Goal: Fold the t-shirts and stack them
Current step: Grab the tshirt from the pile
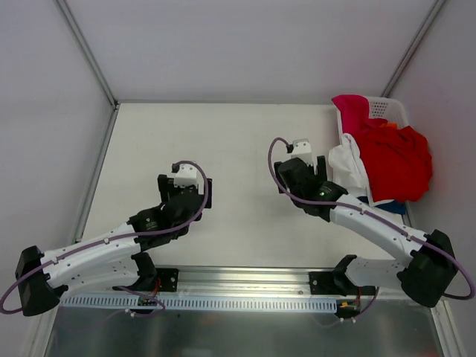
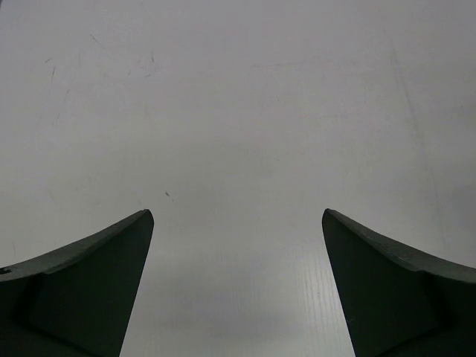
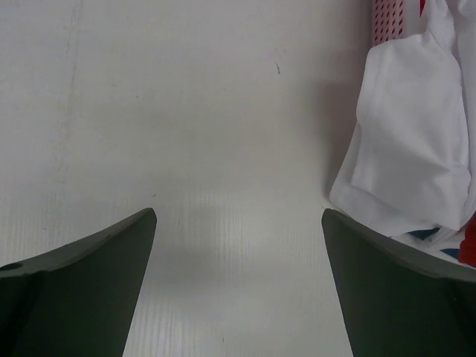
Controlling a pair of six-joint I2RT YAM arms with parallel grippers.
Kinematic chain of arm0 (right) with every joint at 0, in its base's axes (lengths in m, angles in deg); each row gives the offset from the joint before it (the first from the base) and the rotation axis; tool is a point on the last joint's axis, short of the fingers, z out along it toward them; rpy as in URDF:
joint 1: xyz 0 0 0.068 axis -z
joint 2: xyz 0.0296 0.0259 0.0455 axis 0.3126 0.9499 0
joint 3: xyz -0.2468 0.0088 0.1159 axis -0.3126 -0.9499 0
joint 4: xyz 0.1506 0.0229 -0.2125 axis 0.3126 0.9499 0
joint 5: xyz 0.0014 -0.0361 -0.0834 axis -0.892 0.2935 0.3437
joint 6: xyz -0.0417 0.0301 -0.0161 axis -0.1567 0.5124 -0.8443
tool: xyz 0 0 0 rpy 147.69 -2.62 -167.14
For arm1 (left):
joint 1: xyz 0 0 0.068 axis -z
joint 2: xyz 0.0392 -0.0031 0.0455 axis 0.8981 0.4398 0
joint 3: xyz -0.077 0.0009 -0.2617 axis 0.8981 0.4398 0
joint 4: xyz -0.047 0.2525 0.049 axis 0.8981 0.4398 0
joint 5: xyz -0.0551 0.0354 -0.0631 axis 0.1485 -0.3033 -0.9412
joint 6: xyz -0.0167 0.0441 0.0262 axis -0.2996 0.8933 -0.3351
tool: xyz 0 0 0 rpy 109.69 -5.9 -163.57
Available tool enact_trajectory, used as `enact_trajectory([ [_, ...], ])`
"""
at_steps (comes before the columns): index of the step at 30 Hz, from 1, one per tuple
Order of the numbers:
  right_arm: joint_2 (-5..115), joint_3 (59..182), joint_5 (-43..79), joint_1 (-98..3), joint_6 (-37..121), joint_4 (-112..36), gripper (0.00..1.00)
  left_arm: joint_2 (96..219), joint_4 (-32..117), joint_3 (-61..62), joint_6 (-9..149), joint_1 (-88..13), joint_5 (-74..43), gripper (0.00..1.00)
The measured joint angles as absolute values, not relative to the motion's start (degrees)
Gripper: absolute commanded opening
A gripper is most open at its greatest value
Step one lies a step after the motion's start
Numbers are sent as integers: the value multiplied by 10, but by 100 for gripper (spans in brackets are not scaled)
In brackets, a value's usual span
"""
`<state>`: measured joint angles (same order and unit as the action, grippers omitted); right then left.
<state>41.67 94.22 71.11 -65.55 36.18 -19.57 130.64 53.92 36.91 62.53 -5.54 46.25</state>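
The t-shirts lie heaped in and over a white basket [image 1: 389, 108] at the table's right side. A bright red one [image 1: 398, 160] is on top, a magenta one [image 1: 351, 108] is behind it, and a white one [image 1: 348, 165] hangs down onto the table. A blue bit [image 1: 390, 206] shows at the near end. My right gripper [image 1: 301, 155] hovers open just left of the pile; its wrist view shows the white t-shirt [image 3: 413, 149] beyond the right fingertip, apart from it. My left gripper [image 1: 187, 177] stands open over bare table [image 2: 238, 111], its fingers [image 2: 111, 253] holding nothing.
The perforated basket wall [image 3: 390, 22] shows at the top right of the right wrist view. Grey side walls and metal rails [image 1: 93, 63] bound the table. The arm bases sit on a rail [image 1: 238, 297] at the near edge.
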Motion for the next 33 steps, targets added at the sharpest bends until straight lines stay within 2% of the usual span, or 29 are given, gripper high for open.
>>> enact_trajectory([
  [4, 455, 1023, 627, -581, 363, -154, 99, 1345, 541, 366, 623, -59, 442, 99],
  [9, 544, 1151, 500, -429, 392, -84, 99, 1356, 547, 364, 605, -59, 397, 99],
  [12, 567, 1189, 476, -393, 397, -50, 99, 1350, 543, 365, 585, -59, 379, 99],
  [16, 504, 1157, 461, -384, 398, -51, 99, 1332, 484, 399, 599, -64, 327, 99],
  [19, 458, 1154, 427, -305, 406, -46, 100, 1372, 500, 390, 605, -79, 301, 99],
  [22, 467, 1160, 407, -249, 408, -30, 99, 1387, 511, 387, 608, -85, 294, 99],
  [26, 458, 1132, 383, -270, 398, -31, 99, 1343, 508, 387, 612, -85, 289, 99],
  [29, 365, 1050, 375, -295, 396, -73, 99, 1300, 473, 391, 615, -85, 289, 99],
  [31, 286, 990, 346, -279, 404, -112, 99, 1280, 433, 404, 616, -85, 289, 99],
  [33, 256, 973, 306, -245, 416, -118, 99, 1278, 410, 412, 615, -85, 288, 99],
])
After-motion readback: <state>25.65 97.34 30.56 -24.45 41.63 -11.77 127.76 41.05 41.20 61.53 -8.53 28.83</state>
